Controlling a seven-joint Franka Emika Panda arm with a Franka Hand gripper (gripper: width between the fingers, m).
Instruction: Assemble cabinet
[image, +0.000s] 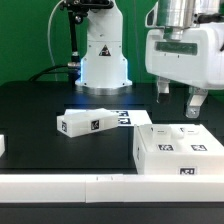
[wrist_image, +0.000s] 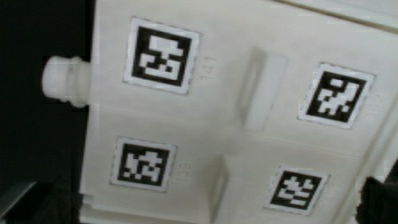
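Note:
The cabinet (image: 178, 150) is a white boxy body with black-and-white tags on its top and front. It stands on the black table at the exterior view's right. My gripper (image: 180, 100) hangs just above it, open and empty, its jaws spread over the cabinet's back part. In the wrist view the cabinet's tagged panel (wrist_image: 222, 120) fills the frame, with a small round knob (wrist_image: 66, 80) on one side. My dark fingertips (wrist_image: 22, 205) show only at the frame's corners, apart from the panel.
A smaller white tagged part (image: 88, 123) lies on the table left of the cabinet. The marker board (image: 126, 118) lies flat behind it. The robot base (image: 103, 60) stands at the back. A long white rail (image: 100, 185) edges the table's front.

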